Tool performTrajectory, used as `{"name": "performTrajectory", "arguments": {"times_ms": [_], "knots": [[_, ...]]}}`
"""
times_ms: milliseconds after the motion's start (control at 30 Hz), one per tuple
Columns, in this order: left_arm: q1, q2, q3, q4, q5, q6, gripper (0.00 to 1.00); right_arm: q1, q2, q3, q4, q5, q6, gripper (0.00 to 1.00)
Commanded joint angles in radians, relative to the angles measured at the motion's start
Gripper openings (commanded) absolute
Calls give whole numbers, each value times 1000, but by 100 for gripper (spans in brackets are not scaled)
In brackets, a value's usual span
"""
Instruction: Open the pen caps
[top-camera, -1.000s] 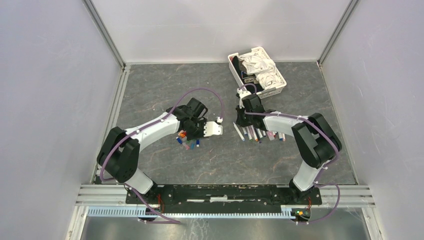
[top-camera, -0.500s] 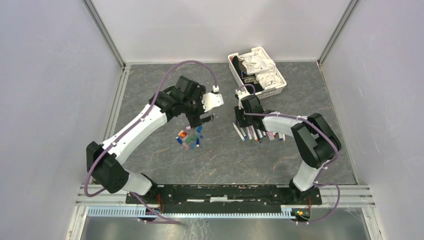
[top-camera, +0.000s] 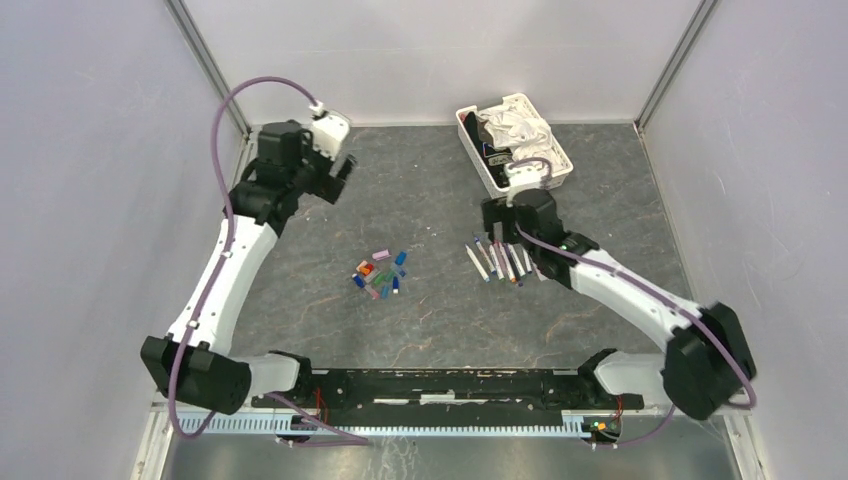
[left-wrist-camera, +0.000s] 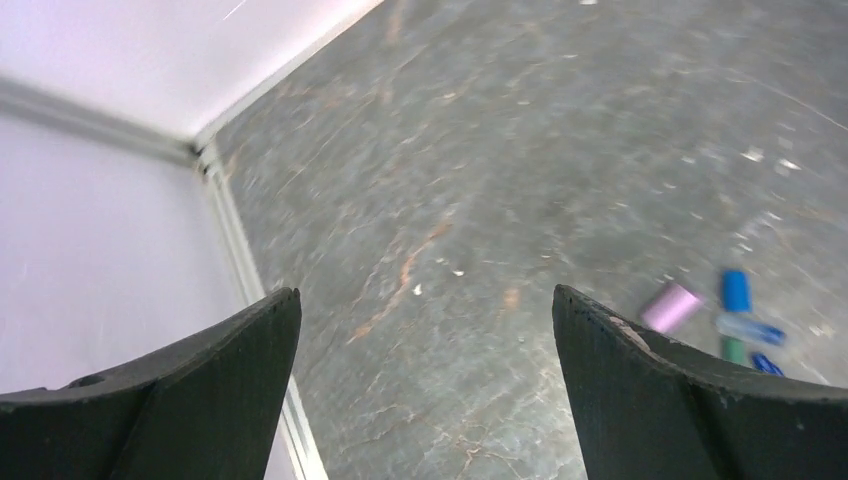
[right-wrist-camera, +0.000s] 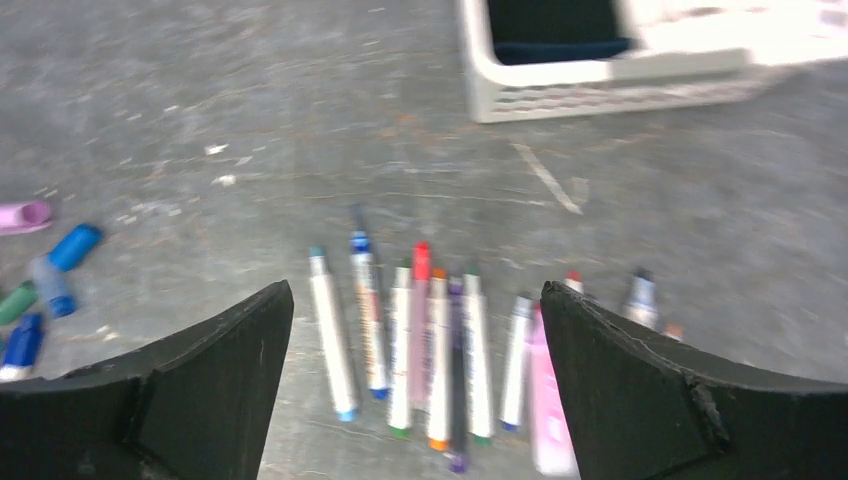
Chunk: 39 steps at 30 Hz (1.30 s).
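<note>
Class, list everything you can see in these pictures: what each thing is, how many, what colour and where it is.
pen caps: about ten; blue, pink, orange, green, purple; loose cluster mid-table, left of the pens
pens: about ten; white barrels, coloured tips; side by side in a row, right of centre
basket: one; white; far side of the table, beyond the pens
cloth: white; bundled inside the basket
table: one; grey, stone-patterned
left tool: one; black; open, empty, near the far-left corner
right tool: one; black; open, empty, by the pens
</note>
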Motion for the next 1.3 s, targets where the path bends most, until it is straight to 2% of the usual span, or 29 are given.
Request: {"name": "performTrajectory", "arguments": {"times_ms": [0, 133, 200, 367, 467, 533, 733, 933, 1133, 1233, 1267], "knots": [[135, 8, -100, 154, 22, -151, 100, -66, -160, -112, -69, 287, 4, 98], [209, 27, -246, 267, 98, -202, 100, -187, -280, -252, -15, 400, -4, 98], [224, 38, -324, 348, 104, -212, 100, -217, -348, -363, 112, 488, -58, 98], [245, 95, -423, 452, 124, -239, 100, -268, -463, -677, 542, 579, -275, 98], [251, 64, -548, 626, 134, -260, 100, -296, -485, -838, 786, 617, -356, 98], [255, 31, -637, 792, 151, -288, 100, -317, -485, -908, 888, 629, -369, 98], [260, 67, -804, 1058, 169, -357, 100, -353, -397, -942, 1027, 568, -336, 98], [260, 72, -975, 1371, 155, -366, 100, -356, -224, -958, 1223, 527, -351, 98], [262, 97, -1081, 1569, 130, -383, 100, -362, -117, -915, 1296, 474, -413, 98], [261, 97, -1106, 1613, 115, -398, 100, -369, -80, -898, 1316, 451, -392, 98], [261, 108, -1146, 1688, 112, -405, 100, -370, -64, -902, 1338, 451, -390, 98]]}}
